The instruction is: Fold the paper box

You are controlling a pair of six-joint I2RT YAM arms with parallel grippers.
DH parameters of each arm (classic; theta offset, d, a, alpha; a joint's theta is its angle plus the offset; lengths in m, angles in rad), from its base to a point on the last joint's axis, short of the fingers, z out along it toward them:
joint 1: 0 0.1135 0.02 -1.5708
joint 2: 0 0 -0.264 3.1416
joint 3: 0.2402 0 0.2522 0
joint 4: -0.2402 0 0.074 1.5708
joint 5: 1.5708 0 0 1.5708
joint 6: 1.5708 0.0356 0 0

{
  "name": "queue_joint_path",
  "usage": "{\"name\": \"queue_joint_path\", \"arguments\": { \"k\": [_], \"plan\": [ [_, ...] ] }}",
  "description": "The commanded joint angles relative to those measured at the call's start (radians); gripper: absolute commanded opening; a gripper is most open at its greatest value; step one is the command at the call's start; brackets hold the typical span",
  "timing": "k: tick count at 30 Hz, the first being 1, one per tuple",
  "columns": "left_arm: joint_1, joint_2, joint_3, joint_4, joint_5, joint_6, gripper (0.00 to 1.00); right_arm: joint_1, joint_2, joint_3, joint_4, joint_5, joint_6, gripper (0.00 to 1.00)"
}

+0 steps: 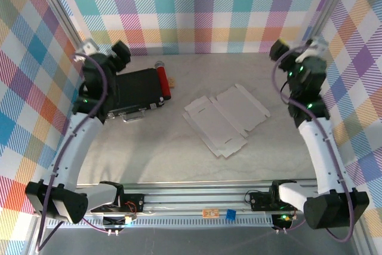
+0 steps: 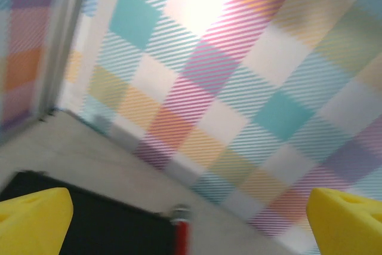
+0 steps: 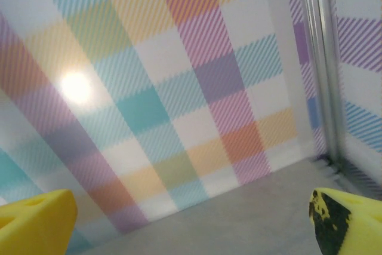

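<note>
1. Presently, the paper box (image 1: 224,117) lies flat and unfolded at mid-table, flaps spread, with neither arm touching it.
2. The left gripper (image 1: 121,52) hangs above the far edge of the black case (image 1: 138,91). Its yellow fingers (image 2: 33,222) stand wide apart, released, grasping nothing.
3. The right gripper (image 1: 279,49) hangs at the far right, well apart from the box. Its fingers (image 3: 349,222) are likewise spread and empty.
4. A red cylinder (image 1: 162,82) lies along the case's right edge.
</note>
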Motion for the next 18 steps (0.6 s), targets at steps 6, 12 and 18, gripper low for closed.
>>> {"name": "queue_joint_path", "arguments": {
  "k": [6,12,18],
  "plan": [
    [-0.129,0.193,-0.033,-0.419,0.485,-0.395,0.81,0.059,0.129,0.148,-0.596,-0.234,0.15,0.77],
    [-0.363,0.305,-0.209,-0.336,0.591,-0.534,0.67,0.064,0.246,-0.017,-0.764,-0.501,0.118,0.54],
    [-0.463,0.417,-0.293,-0.12,0.615,-0.631,0.66,0.079,0.387,-0.135,-0.692,-0.659,0.063,0.53]
  ]
}}
